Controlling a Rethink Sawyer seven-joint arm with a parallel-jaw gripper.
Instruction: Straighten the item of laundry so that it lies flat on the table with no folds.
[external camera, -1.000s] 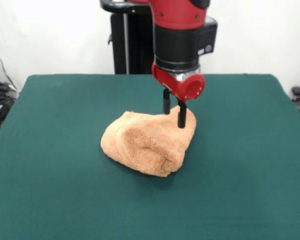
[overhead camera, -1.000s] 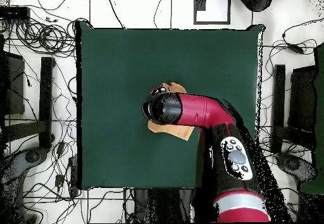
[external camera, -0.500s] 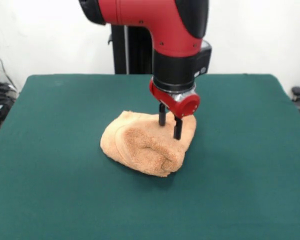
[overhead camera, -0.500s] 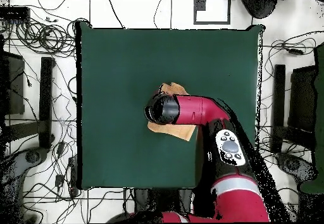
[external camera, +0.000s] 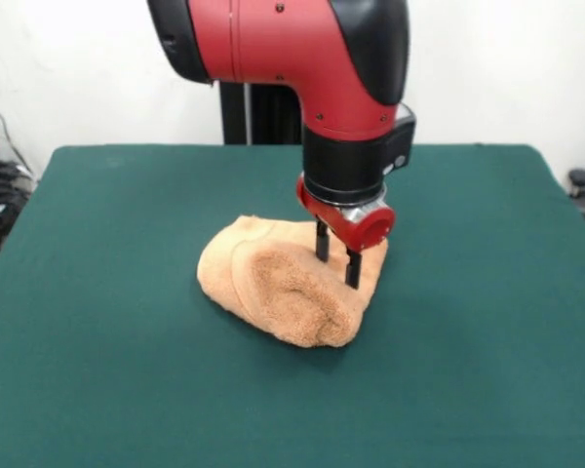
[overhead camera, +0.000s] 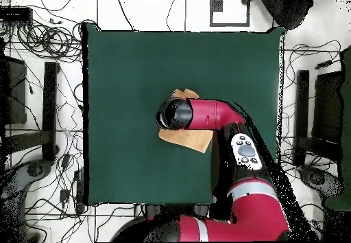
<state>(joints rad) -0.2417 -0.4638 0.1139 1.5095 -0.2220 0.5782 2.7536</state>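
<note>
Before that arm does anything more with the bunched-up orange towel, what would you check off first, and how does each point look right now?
1. Towel lies flat: not ok, it sits in a rolled heap.
2. Pincer is over the towel: ok, its fingers reach down at the heap's right end in the front view.
3. Pincer open for a grab: ok, a gap shows between the fingers.
4. Cloth between the fingers: cannot tell, their tips end against the terry.
5. Room to spread out: ok, bare green table surrounds the heap.
6. Towel's edges located: cannot tell, the arm hides most of it from overhead.
</note>
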